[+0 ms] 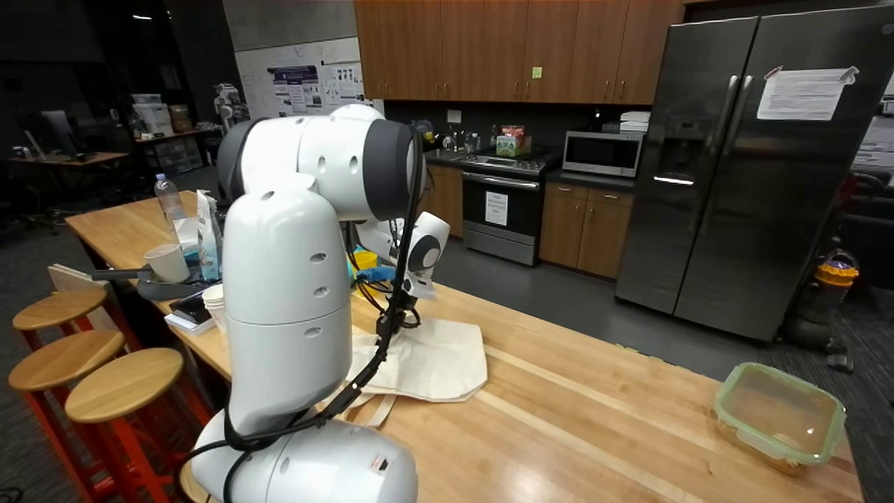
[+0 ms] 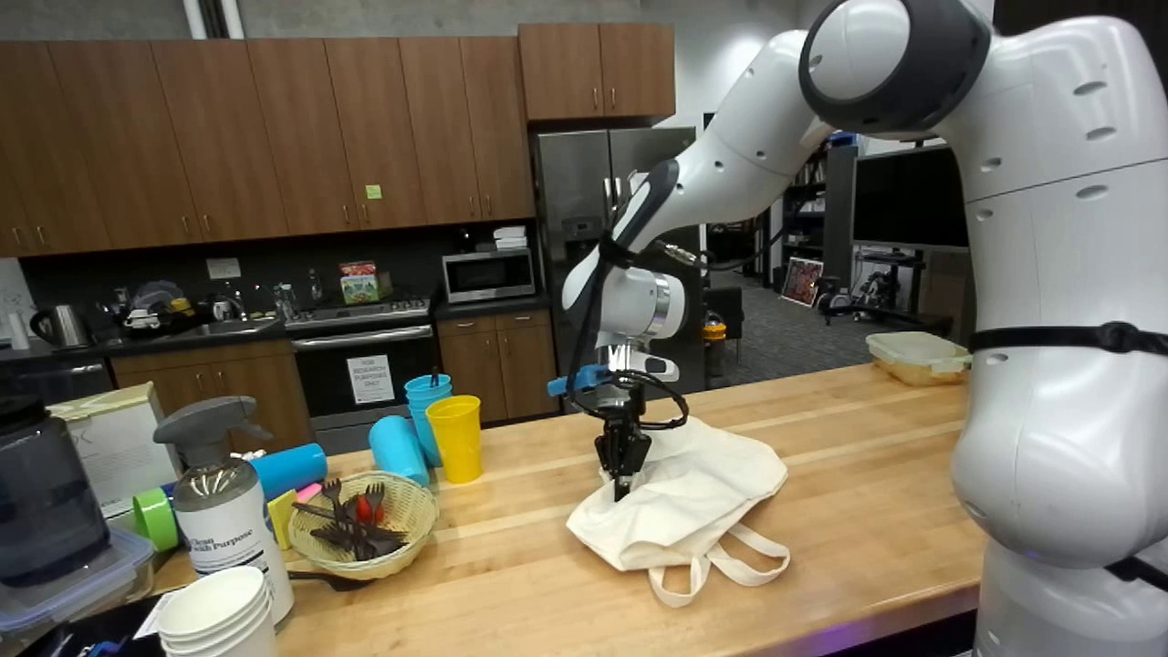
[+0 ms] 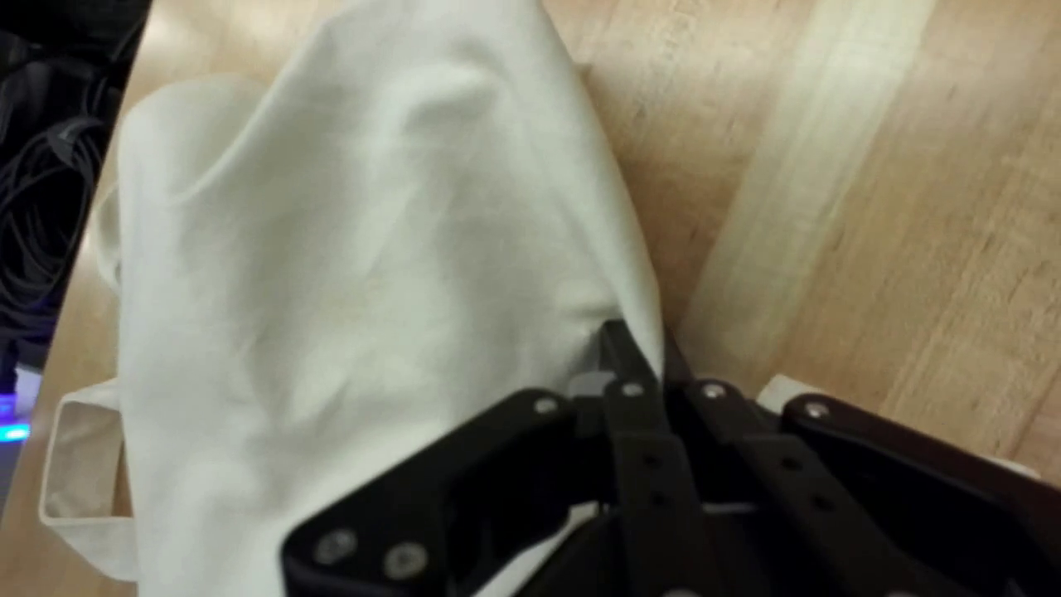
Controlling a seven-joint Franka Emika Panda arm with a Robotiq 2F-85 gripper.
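Directly below and beside the gripper (image 2: pixel 622 491): cream cloth bag (image 2: pixel 707 511), rumpled on the wooden table (image 2: pixel 493 584). Fingers (image 3: pixel 626 352) clamped together on one folded edge of it. Straps (image 2: pixel 673 599) slack, apart from the gripper; yellow cup (image 2: pixel 456 438) well clear of it. Risk (judged): bite looks thin and near the edge, so a hard pull could let the fabric slip free; loose layers might also bunch under the fingertips, dragging the whole bag.
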